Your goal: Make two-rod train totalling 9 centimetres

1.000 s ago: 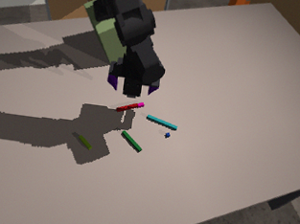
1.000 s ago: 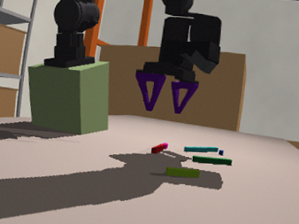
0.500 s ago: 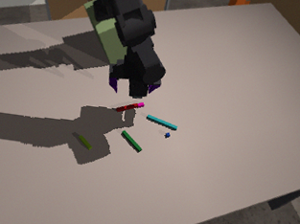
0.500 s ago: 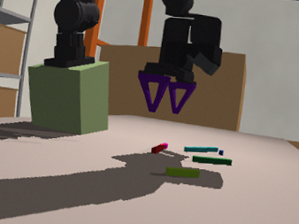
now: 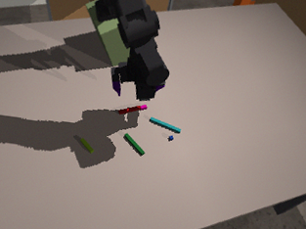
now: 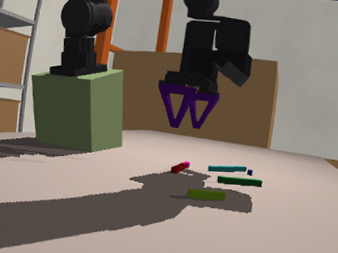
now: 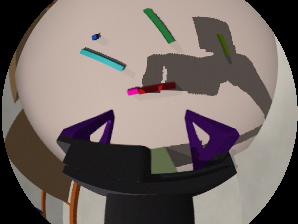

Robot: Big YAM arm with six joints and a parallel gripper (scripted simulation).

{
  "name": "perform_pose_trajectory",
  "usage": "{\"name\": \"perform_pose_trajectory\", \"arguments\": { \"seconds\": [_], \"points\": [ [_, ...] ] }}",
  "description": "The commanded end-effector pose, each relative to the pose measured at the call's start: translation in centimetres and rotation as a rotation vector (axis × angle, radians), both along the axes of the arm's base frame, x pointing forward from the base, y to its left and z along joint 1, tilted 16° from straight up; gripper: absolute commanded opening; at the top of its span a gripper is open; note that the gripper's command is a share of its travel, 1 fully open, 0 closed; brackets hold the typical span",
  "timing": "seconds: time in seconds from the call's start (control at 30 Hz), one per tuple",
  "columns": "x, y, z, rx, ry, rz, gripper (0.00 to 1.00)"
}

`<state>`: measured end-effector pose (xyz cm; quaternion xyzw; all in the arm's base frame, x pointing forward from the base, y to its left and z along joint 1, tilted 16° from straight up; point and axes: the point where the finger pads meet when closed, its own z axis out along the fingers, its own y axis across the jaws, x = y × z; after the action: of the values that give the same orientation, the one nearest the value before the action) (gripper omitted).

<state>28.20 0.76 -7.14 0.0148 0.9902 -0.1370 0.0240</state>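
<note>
I am looking over a pale table [image 5: 230, 97] [image 6: 104, 230] [image 7: 50, 75], with cardboard-brown boxes and orange posts standing in the room behind it. A green block [image 5: 110, 42] [image 6: 63, 109] [image 7: 162, 161] is bearing the arm's base at the table's far side. I am holding the gripper [image 5: 137, 91] [image 6: 186, 127] [image 7: 149, 113] above the table, its purple fingers standing wide with nothing between them. Below it, the red rod [image 5: 130, 110] [image 6: 180, 167] [image 7: 162, 87] and the magenta rod [image 5: 143, 107] [image 6: 187, 165] [image 7: 132, 92] are lying end to end, roughly in one line; I cannot tell whether their ends are quite touching. The turquoise rod [image 5: 164, 125] [image 6: 227, 168] [image 7: 102, 59] is lying near the magenta end, apart from it, and the short blue rod [image 5: 171, 138] [image 6: 249, 172] [image 7: 95, 37] is resting near the turquoise one. The green rod [image 5: 134, 144] [image 6: 240, 181] [image 7: 159, 25] is lying apart from the red and magenta pair, at a slant to it. Farther off, the lime rod [image 5: 87, 145] [image 6: 206, 195] [image 7: 223, 45] is lying by itself in the arm's shadow.
</note>
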Motion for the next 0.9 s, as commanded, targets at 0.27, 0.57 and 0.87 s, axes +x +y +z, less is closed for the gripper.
{"name": "perform_pose_trajectory", "arguments": {
  "seconds": [0.27,0.57,0.87],
  "points": [
    [3.4,0.96,1.31,0.012,-0.065,0.065,1.0],
    [3.27,1.09,1.01,0.004,-0.033,0.156,1.0],
    [3.05,1.25,0.58,-0.004,0.004,0.248,1.0]
  ]
}}
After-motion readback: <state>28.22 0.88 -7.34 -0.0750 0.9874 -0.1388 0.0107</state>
